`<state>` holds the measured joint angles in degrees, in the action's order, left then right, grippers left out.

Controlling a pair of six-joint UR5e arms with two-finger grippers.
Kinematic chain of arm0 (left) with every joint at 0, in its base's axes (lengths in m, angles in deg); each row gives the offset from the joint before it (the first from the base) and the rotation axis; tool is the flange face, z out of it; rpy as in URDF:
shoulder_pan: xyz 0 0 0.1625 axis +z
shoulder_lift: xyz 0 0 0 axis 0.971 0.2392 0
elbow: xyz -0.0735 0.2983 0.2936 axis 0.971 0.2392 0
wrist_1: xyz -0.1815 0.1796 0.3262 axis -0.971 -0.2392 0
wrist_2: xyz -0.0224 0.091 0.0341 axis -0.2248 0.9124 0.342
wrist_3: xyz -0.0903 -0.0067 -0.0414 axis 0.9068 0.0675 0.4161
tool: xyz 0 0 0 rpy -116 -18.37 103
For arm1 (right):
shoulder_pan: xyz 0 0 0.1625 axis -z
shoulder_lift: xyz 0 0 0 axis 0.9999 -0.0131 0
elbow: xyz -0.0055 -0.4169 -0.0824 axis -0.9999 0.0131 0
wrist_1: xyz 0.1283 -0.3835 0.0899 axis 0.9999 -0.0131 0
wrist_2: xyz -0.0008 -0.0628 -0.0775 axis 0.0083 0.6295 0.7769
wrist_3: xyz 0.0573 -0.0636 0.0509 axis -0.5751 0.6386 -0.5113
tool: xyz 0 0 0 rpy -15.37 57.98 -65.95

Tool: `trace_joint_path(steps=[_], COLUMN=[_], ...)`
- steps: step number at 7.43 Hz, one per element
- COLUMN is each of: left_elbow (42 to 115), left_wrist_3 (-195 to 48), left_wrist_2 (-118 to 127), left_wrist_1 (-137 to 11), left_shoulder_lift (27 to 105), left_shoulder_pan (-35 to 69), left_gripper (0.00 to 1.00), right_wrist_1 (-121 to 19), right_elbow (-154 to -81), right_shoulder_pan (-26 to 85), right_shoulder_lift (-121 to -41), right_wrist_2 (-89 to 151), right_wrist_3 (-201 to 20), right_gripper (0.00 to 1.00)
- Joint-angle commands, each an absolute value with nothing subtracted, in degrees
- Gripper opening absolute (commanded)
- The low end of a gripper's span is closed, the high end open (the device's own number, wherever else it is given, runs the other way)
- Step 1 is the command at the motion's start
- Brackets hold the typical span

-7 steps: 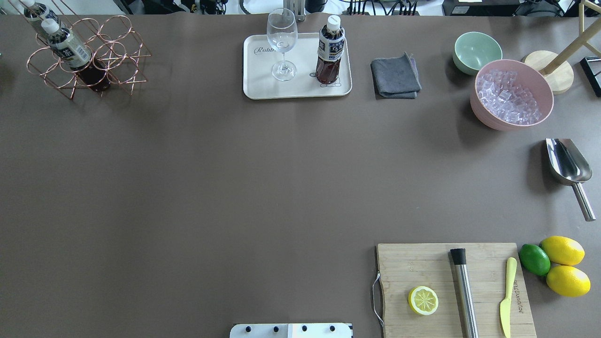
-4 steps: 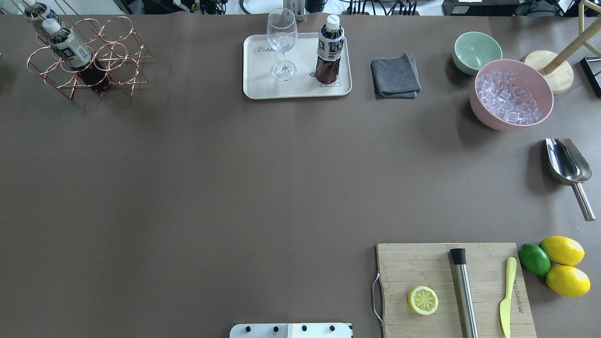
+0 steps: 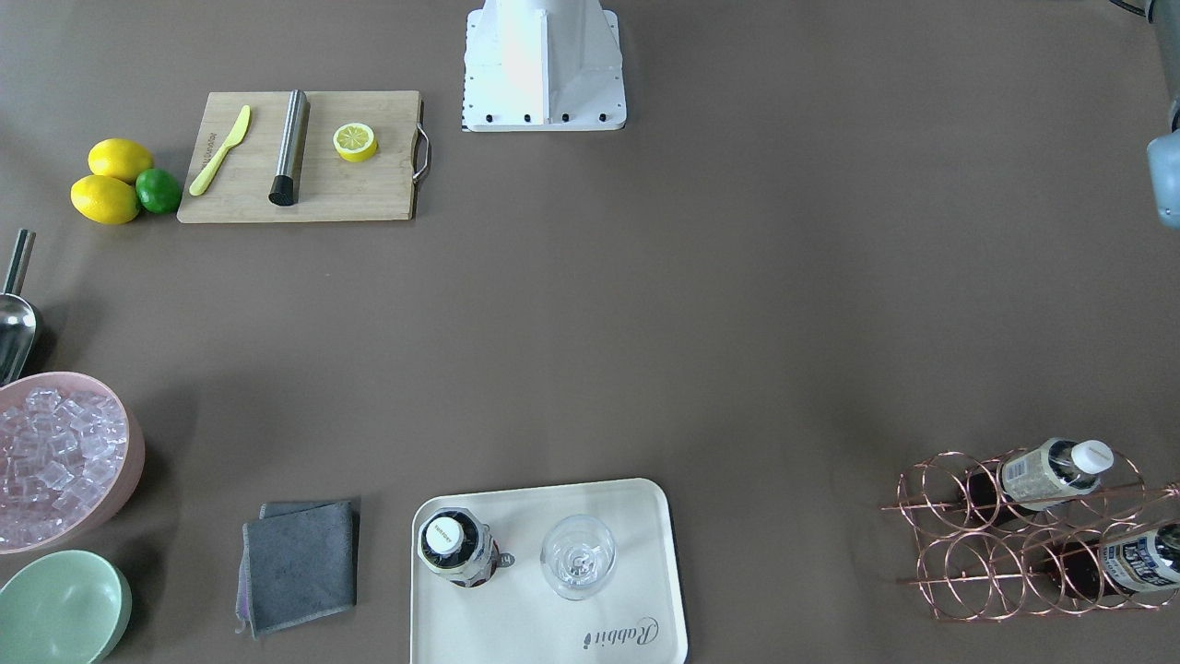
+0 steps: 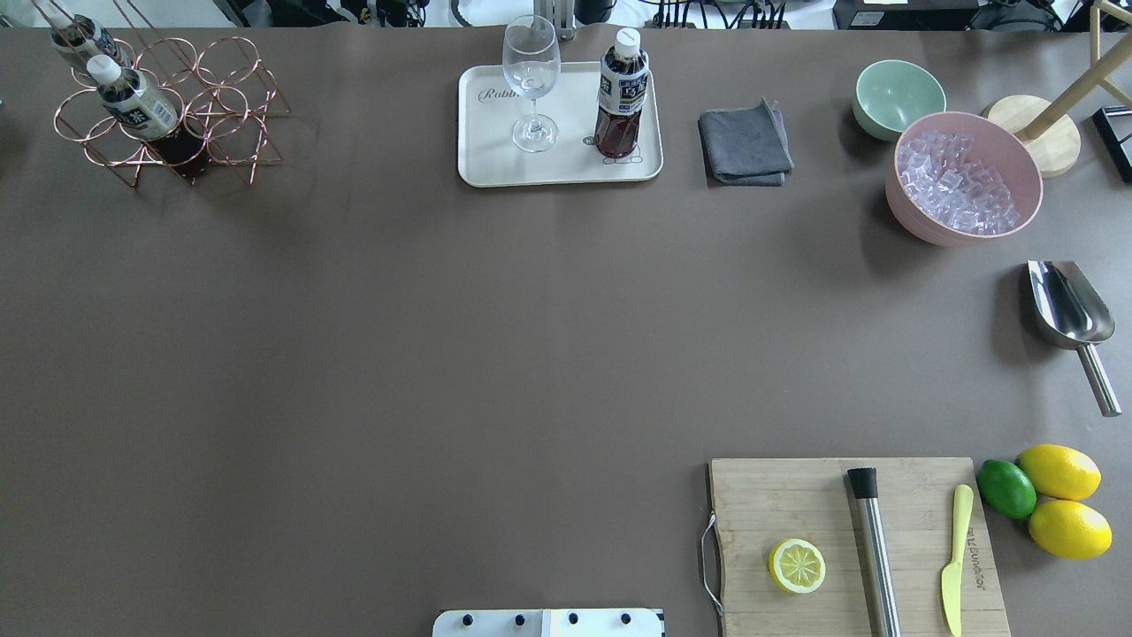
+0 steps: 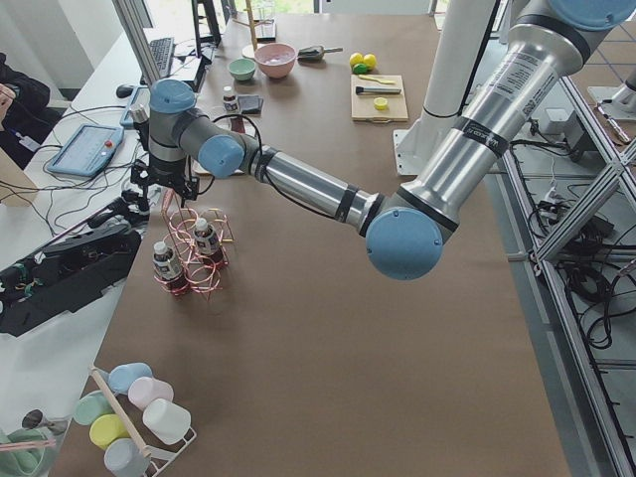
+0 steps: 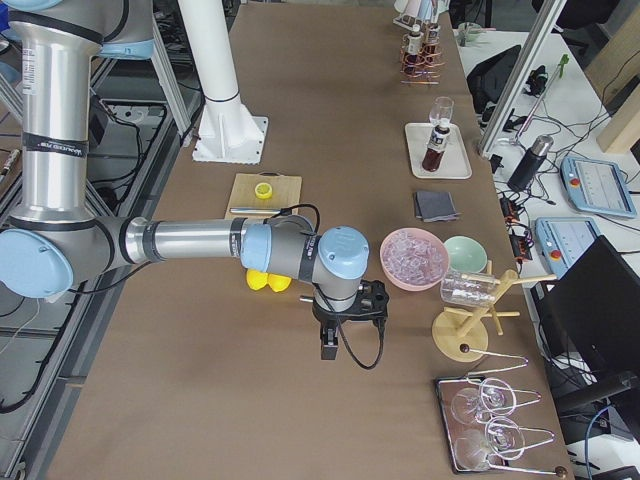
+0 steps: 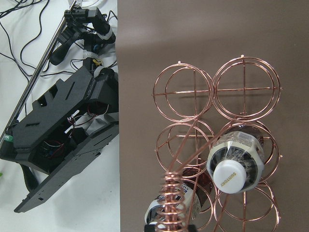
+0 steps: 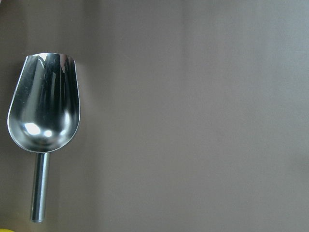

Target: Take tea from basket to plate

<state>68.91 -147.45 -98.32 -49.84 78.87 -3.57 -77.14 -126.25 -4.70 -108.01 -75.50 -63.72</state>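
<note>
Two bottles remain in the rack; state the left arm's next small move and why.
Probably centre the left tool over the bottle beside the handle and lower onto it: its cap faces the wrist camera, off-centre, and the tray has bare room.

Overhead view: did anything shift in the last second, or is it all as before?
The basket tipped: its upper rings and the caps of its two tea bottles moved slightly toward the robot and its right, its foot barely shifting. The left gripper has just let go of the basket's handle. The third tea bottle on the plate, the wine glass and the rest stayed put.
</note>
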Motion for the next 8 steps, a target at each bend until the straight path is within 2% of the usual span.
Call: trace_joint_path(steps=[1, 2, 4, 6, 8], left_elbow=[70.2, 70.4, 71.2, 75.6, 75.7], left_wrist_3=[-144.7, -137.9, -107.8, -91.7, -84.8], left_wrist_2=[-98.4, -98.4, -98.6, -98.8, -98.8], left_wrist_1=[-50.2, -55.6, -73.4, -75.7, -75.7], left_shoulder_lift=[78.4, 77.2, 71.7, 67.2, 66.9], left_shoulder_pan=[-3.6, -3.8, -3.7, -4.0, -6.4], left_gripper=[0.98, 0.98, 0.98, 0.98, 0.98], right_wrist_1=[-71.6, -69.2, -69.0, -69.2, -69.2], right_elbow=[-122.0, -122.3, -122.8, -123.0, -123.0], right_shoulder_pan=[-5.2, -6.2, -6.6, -6.7, -6.8], right_shoulder_lift=[-107.1, -107.8, -107.8, -108.4, -110.4], right_wrist_2=[-76.6, -77.3, -77.0, -78.6, -78.6], right_wrist_3=[-69.1, -76.6, -77.2, -77.1, -76.6], right_gripper=[1.0, 1.0, 1.0, 1.0, 1.0])
